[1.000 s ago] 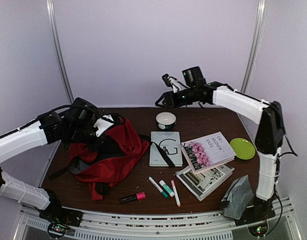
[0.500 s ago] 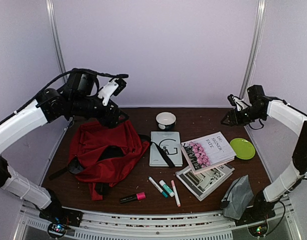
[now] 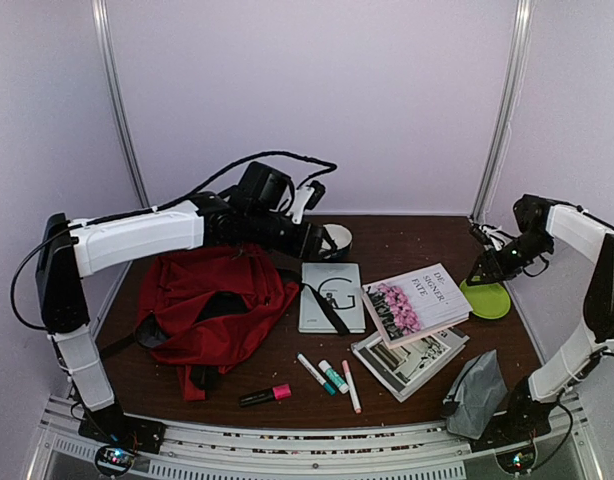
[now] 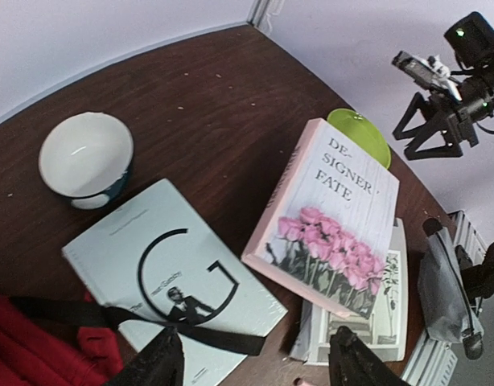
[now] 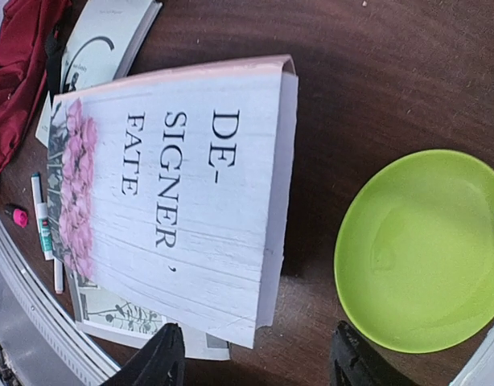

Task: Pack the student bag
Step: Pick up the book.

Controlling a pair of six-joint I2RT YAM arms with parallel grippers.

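The student bag [image 3: 209, 305], a soft red backpack with black straps, lies slumped at the table's left; its edge shows in the left wrist view [image 4: 22, 354]. One black strap [image 4: 150, 326] trails across the grey "G" book [image 3: 331, 297] [image 4: 166, 277]. My left gripper [image 3: 317, 240] [image 4: 255, 366] hangs open and empty above that book. My right gripper [image 3: 484, 268] [image 5: 255, 362] is open and empty, low over the gap between the rose-cover book [image 5: 183, 193] and the green plate [image 5: 424, 249].
A white bowl [image 3: 332, 240] [image 4: 84, 157] stands at the back centre. A magazine [image 3: 407, 362] lies under the rose-cover book. Several markers [image 3: 325, 377] and a pink highlighter [image 3: 265, 395] lie near the front. A grey pouch [image 3: 475, 392] leans at the front right, and the green plate [image 3: 485, 297] sits at the right edge.
My left gripper opened, left the bag and swung right to hover by the bowl and books. My right arm swung from the back centre to the right and dropped beside the green plate.
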